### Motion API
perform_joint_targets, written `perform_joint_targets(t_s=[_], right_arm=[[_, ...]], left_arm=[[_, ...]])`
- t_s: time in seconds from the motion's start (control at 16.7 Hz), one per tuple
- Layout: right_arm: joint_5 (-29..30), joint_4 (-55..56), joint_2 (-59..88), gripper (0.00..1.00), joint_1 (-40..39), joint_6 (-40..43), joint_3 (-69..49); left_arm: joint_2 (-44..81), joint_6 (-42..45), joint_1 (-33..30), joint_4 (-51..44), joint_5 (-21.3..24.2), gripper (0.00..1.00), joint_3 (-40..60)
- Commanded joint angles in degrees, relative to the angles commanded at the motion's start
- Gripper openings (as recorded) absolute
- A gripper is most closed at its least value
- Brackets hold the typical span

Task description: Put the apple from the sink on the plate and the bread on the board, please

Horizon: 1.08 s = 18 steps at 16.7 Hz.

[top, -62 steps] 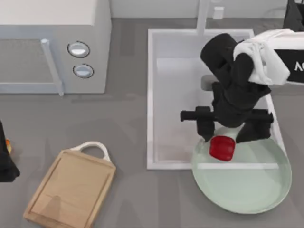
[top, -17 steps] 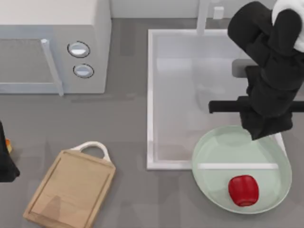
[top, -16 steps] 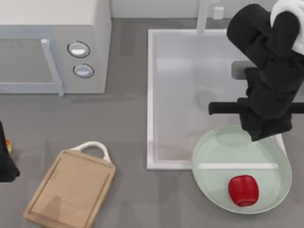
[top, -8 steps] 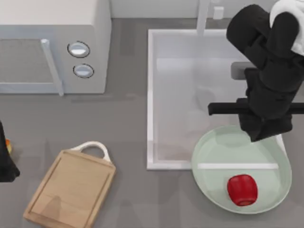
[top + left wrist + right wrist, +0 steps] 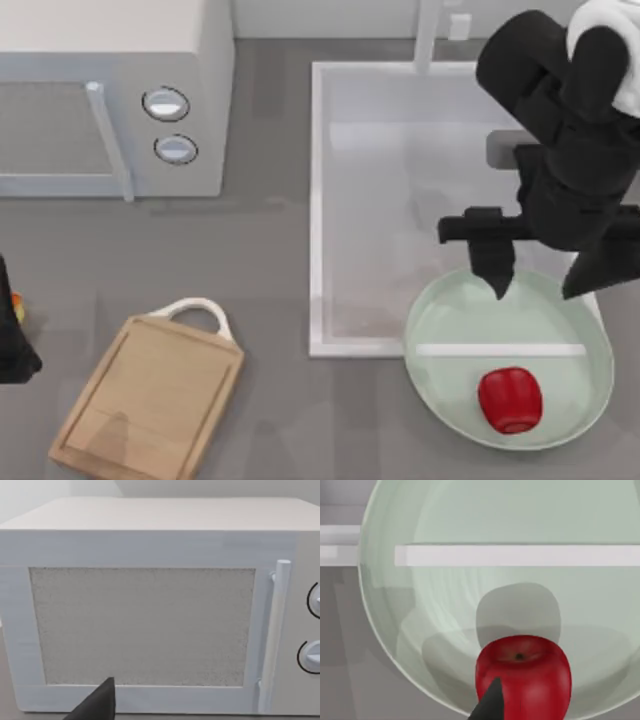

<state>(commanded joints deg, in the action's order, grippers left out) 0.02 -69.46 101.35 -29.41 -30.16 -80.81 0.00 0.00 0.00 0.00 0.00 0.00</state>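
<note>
The red apple [image 5: 510, 400] lies on the near part of the mint-green plate [image 5: 450, 345], free of any grip. The plate overlaps the white sink's [image 5: 317, 200] near right corner. Above the plate's far edge hangs my right gripper [image 5: 538, 290], open, its fingers spread and holding nothing. In the right wrist view the apple [image 5: 522, 677] sits in the plate [image 5: 395, 620] with one fingertip [image 5: 490, 705] in front of it. The wooden board [image 5: 150, 395] lies bare at the near left. An orange sliver [image 5: 17, 306] shows beside my left arm [image 5: 12, 350]; I cannot tell whether it is the bread.
A white microwave [image 5: 110, 100] with two round knobs stands at the far left, and the left wrist view looks at its door [image 5: 142, 625]. The white faucet [image 5: 428, 35] rises behind the sink. Grey counter lies between board and sink.
3.7 s ago the right gripper held the apple over the plate's far edge. The apple now rests on the plate, the gripper has drawn back towards the sink, and its fingers have spread apart.
</note>
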Motion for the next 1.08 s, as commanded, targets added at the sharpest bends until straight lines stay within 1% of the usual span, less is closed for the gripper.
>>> perform_joint_targets(t_s=[0.06,0.12,0.72,0.9,1.08], right_arm=[[0.0,0.0,0.0,0.98,0.0,0.0,0.0],[0.0,0.0,0.0,1.0,0.0,0.0,0.0],[0.0,0.4,-0.5,1.0,0.2,0.2,0.4],[0.0,4.1,-5.3,1.0,1.8,1.8,4.6],[0.0,11.0,-15.3,1.0,4.7,4.8,12.6]], left_arm=[[0.0,0.0,0.0,0.0,0.0,1.0,0.0],[0.0,0.0,0.0,0.0,0.0,1.0,0.0],[0.0,0.0,0.0,0.0,0.0,1.0,0.0],[0.0,0.0,0.0,0.0,0.0,1.0,0.0],[0.0,0.0,0.0,0.0,0.0,1.0,0.0]])
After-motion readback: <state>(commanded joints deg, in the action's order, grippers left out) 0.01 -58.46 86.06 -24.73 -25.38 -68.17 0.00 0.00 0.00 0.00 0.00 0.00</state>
